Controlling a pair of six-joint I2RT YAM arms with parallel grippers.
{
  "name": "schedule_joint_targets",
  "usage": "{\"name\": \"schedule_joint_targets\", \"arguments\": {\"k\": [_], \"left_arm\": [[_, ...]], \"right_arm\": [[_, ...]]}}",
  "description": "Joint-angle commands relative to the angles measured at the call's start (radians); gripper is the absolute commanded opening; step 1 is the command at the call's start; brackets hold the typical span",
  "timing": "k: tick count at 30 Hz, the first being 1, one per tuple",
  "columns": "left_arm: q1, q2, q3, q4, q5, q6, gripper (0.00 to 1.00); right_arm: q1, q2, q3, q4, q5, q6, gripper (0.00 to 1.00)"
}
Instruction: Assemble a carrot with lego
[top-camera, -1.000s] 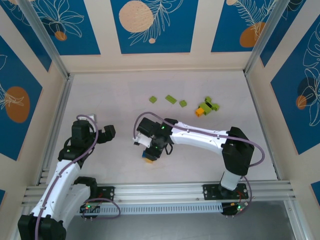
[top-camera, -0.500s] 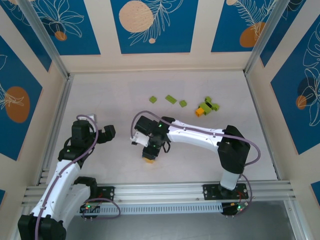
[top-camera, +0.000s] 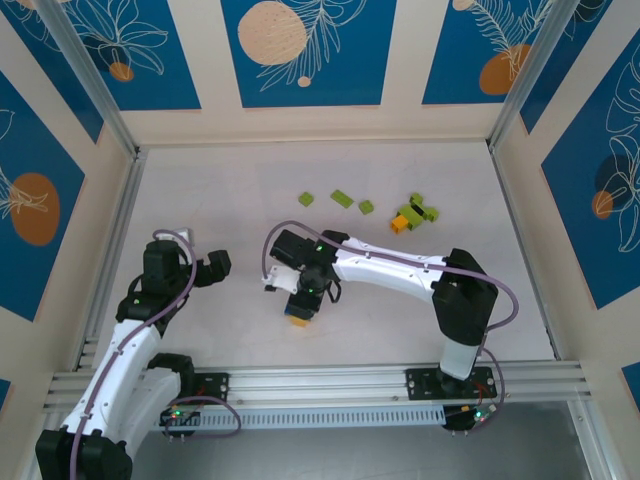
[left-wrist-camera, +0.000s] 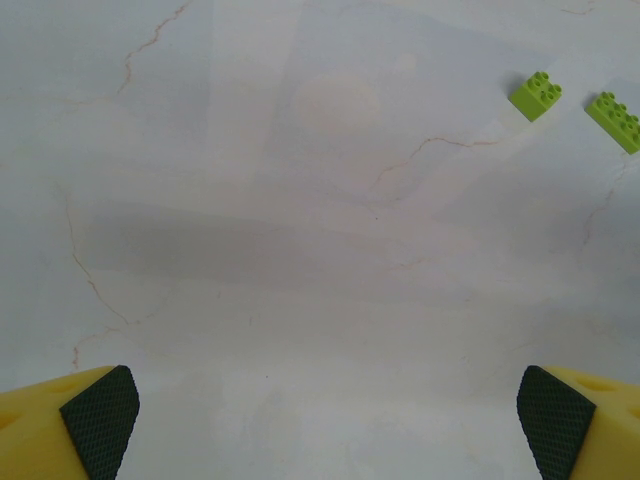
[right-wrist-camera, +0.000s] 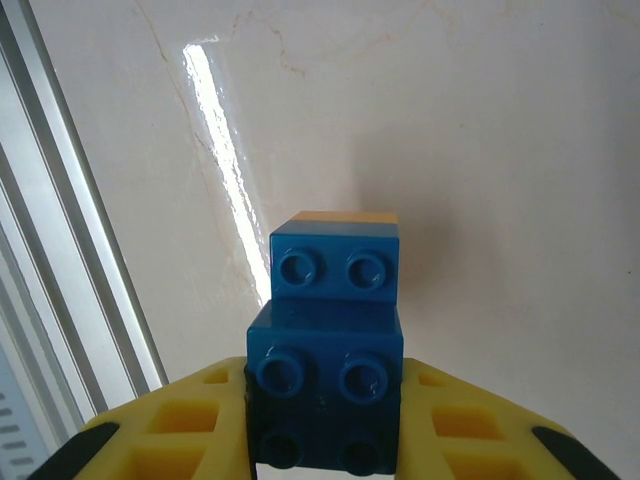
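**Right gripper** (right-wrist-camera: 325, 425) (top-camera: 300, 303): jaws closed on the near end of a brick stack, with a yellow finger on either side. It is low over the near-middle of the table (top-camera: 200, 190).

**Stack** (right-wrist-camera: 335, 330) (top-camera: 297, 318): held by the right gripper.
- Two blue bricks, studs facing the wrist camera.
- The darker part between the fingers is the shaded half of the nearer blue brick.
- An orange brick is at the far end, pointing toward the table. Whether it touches the surface cannot be told.
- The rail (right-wrist-camera: 60, 250) runs along the left side in the right wrist view.

**Left gripper** (left-wrist-camera: 328, 425) (top-camera: 216, 265): jaws spread wide and holding nothing. The black pads (left-wrist-camera: 100, 415) sit at the two lower corners of the left wrist view, over bare table. It is on the left side of the table, well apart from the right gripper.

**Green bricks** (top-camera: 342, 198): three lime pieces lying loose in a row at the far middle of the table, apart from each other. Two of them (left-wrist-camera: 535, 95) appear at the upper right of the left wrist view.

**Clump** (top-camera: 414, 213): several lime bricks joined with one orange brick, just right of the loose row. It is well apart from both grippers.
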Motion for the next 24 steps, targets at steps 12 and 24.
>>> {"name": "schedule_joint_targets", "arguments": {"k": [12, 24], "left_arm": [[0.017, -0.003, -0.010, 0.026, 0.023, 0.012, 1.00], [0.017, -0.006, -0.011, 0.027, 0.025, 0.011, 1.00]], "right_arm": [[-0.002, 0.055, -0.086, -0.007, -0.076, 0.010, 0.28], [-0.004, 0.067, -0.192, 0.052, -0.084, 0.052, 0.27]]}}
